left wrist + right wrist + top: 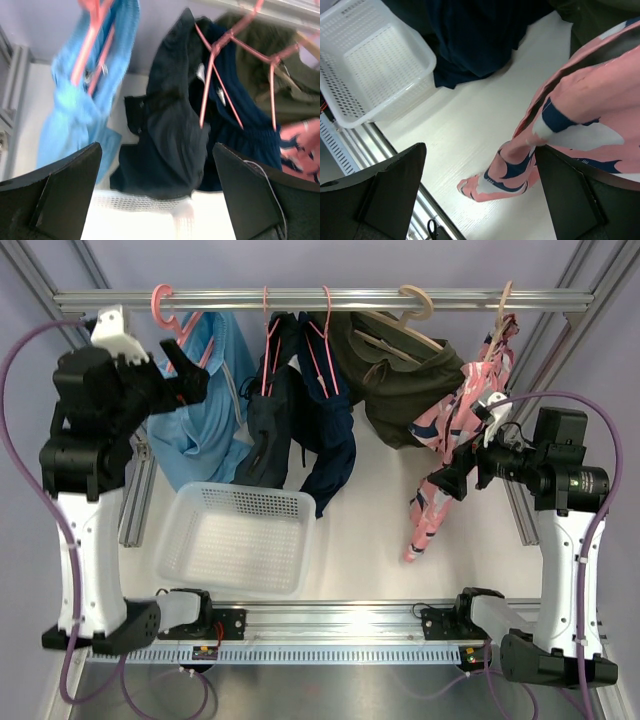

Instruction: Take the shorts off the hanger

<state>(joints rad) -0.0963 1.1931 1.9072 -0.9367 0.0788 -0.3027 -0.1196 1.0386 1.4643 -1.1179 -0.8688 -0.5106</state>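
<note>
— Left hand?
— My left gripper (156,148) is spread wide, empty, up beside the sky-blue shorts (200,435) on their pink hanger (163,300).
— Which step?
— The approach, I think — nothing is off yet. Next I need to close on that cloth and pull down toward the basket (245,492).

The top view looks down from high at the near edge, taking in the whole table (380,530). The left wrist view looks roughly level across the hanging clothes (170,130). The right wrist view looks down. All three share the basket (375,65).
</note>
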